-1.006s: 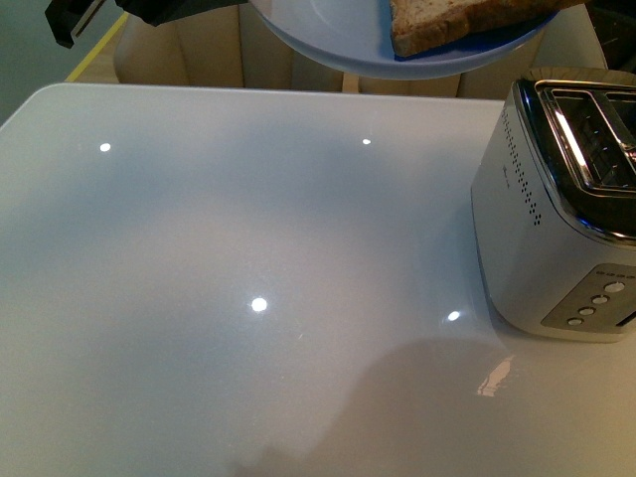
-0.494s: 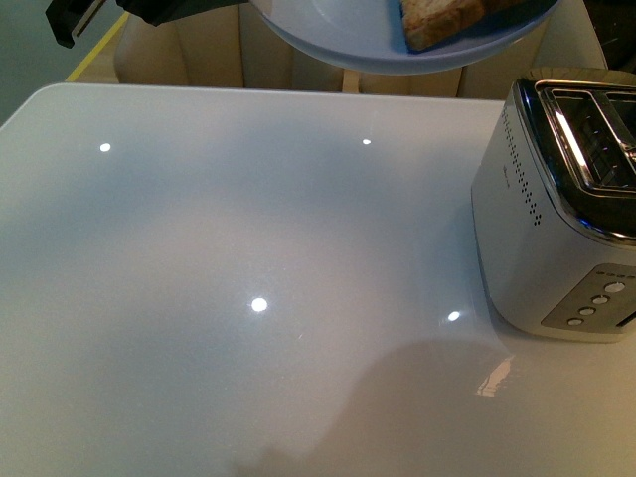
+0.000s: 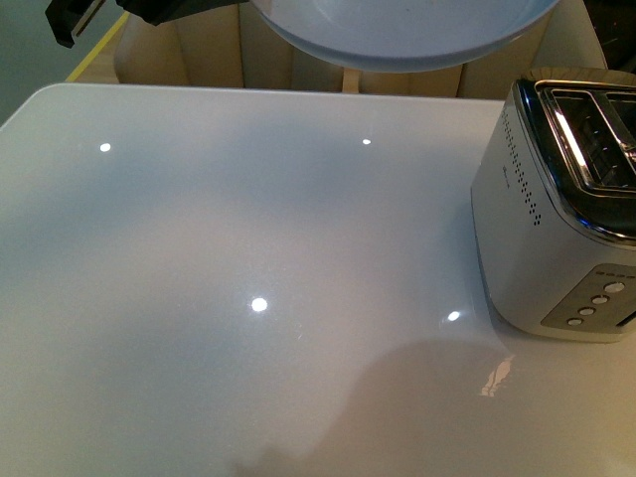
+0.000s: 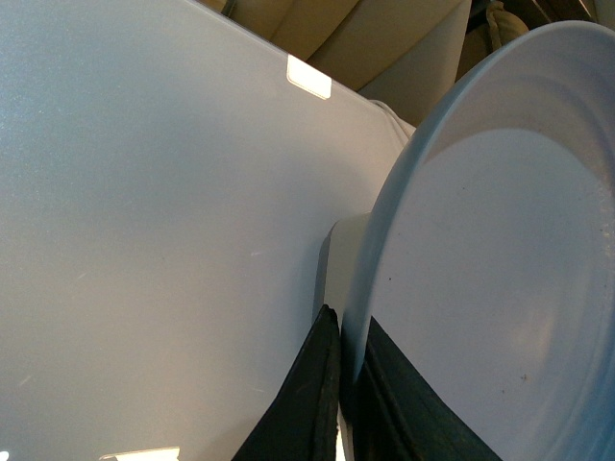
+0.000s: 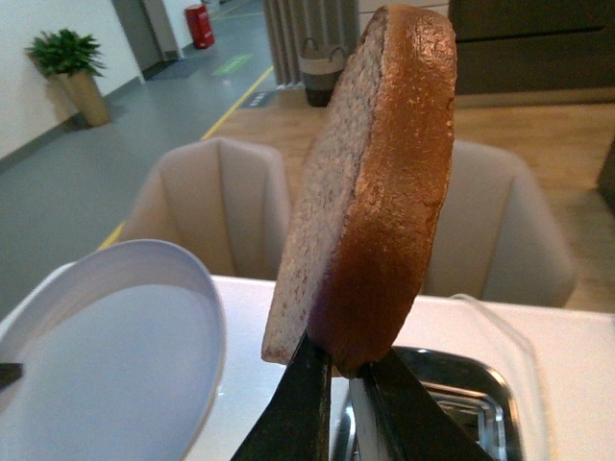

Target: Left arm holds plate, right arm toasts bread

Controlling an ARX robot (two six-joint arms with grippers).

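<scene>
The front camera is sitting on the robot's body, looking forward and down across the counter [image 3: 248, 298] from a moderate distance. The toaster [image 3: 556, 219] is showing at the right edge, and the top edge is cropping the plate [image 3: 397, 35]. The left wrist camera is looking along the left pincer [image 4: 348, 331], very close to the plate's rim, with the counter running behind. The right wrist camera is looking along the right pincer [image 5: 348, 360], close behind the bread [image 5: 384, 173], out toward the chairs [image 5: 211, 202]. All 3 views are sharing the plate and counter. The front and right wrist views are also sharing the toaster.
</scene>
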